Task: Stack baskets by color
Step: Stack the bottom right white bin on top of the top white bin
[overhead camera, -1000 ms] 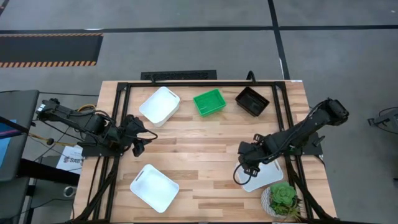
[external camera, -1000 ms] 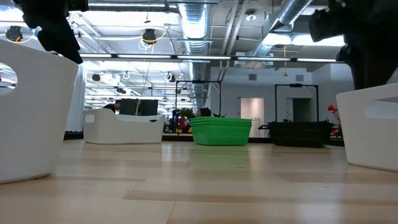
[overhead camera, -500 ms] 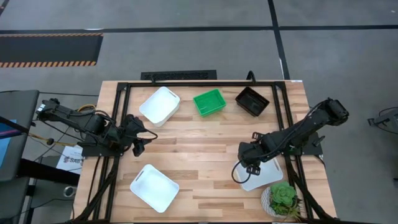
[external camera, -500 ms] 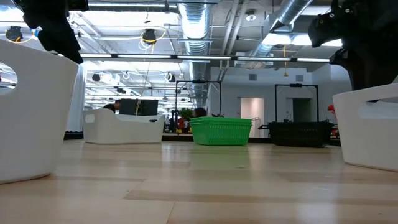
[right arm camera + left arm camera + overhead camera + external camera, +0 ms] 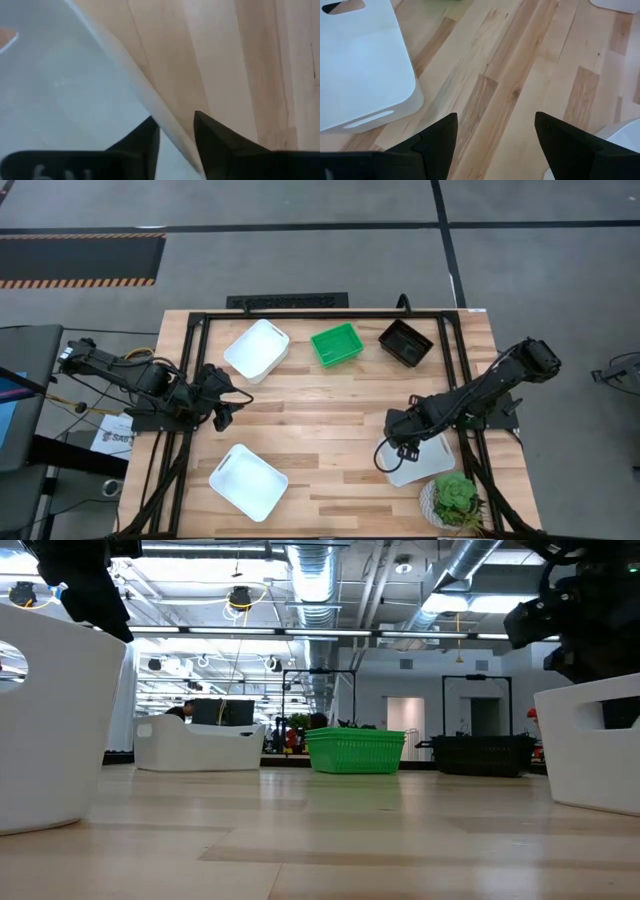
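Five baskets in sight across the table (image 5: 330,405), none of the three white ones yet nested with another. Far edge, in a row: white basket (image 5: 257,349), green basket (image 5: 336,344), black basket (image 5: 405,342), possibly stacks already, though impossible to judge from above. Near left: second white basket (image 5: 248,481), standing alone. Near right: third white basket (image 5: 420,461), just beside the potted plant (image 5: 456,498) and partly under the right arm.

Right gripper (image 5: 392,448) down at that third basket's far rim; in the right wrist view, jaws astride the white wall, one finger (image 5: 140,142) inside and the other outside, gap narrow but not yet clamped on the plastic. Judged: grasp step under way, lift not started.

Left gripper (image 5: 495,135) waiting at the table's left edge, between the far and near white baskets, jaws spread, nothing held.

Left to do, as far as shown: gather all three white baskets into one stack. Green and black apparently in place.
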Controlling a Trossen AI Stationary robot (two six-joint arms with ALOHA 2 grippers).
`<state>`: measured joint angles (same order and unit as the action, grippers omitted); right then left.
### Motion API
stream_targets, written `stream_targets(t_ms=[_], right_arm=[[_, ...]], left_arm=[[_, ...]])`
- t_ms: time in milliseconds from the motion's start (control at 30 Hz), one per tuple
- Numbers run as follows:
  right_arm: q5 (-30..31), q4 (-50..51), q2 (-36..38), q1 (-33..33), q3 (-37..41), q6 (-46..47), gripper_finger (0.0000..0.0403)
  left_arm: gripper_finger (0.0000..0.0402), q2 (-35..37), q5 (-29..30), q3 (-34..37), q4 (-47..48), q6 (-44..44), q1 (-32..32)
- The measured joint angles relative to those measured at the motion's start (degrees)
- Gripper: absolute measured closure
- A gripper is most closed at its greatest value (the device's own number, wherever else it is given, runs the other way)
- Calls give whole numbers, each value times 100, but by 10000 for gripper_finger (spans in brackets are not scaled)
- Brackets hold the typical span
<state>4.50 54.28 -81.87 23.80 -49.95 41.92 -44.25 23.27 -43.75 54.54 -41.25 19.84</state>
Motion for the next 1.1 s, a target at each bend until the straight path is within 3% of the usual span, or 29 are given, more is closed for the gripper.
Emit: stream_targets(t_ms=[100,267,433,667,900,1100], right_arm=[[12,53,3,3,0,-35,291],[26,-193,22,-169,94,50,388],[462,-1426,-6,-568,-123,-310,397],[992,-1607,0,-1506,-848,-1500,400],[399,-2682,-322,-2554,-945,-2410,401],[-192,-2825,-1534,-2893,-1820,-3055,402]], left_arm=[[148,0,-4,0,0,-18,-1],[148,0,-1,0,0,-18,-2],[148,0,-13,0,0,5,-1],[148,15,5,0,-2,4,0],[148,15,286,0,-11,79,0],[148,2,310,-2,-289,332,-2]])
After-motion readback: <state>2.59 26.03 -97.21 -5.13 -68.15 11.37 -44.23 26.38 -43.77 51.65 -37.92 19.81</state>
